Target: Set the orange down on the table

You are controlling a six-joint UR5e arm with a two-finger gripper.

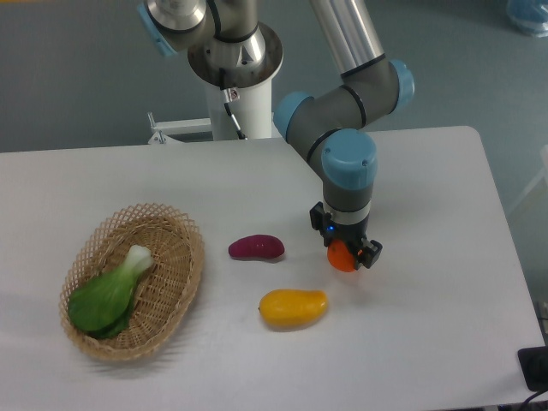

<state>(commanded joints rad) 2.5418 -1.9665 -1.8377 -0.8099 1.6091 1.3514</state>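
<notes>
The orange is a small round orange-red fruit held between the fingers of my gripper, right of the table's middle. The gripper points straight down and is shut on the orange. The orange is close to the white table; I cannot tell whether it touches the surface. The gripper body hides the orange's top.
A yellow mango-like fruit lies just front-left of the gripper. A purple sweet potato lies to its left. A wicker basket at the left holds a green bok choy. The robot base stands behind the table.
</notes>
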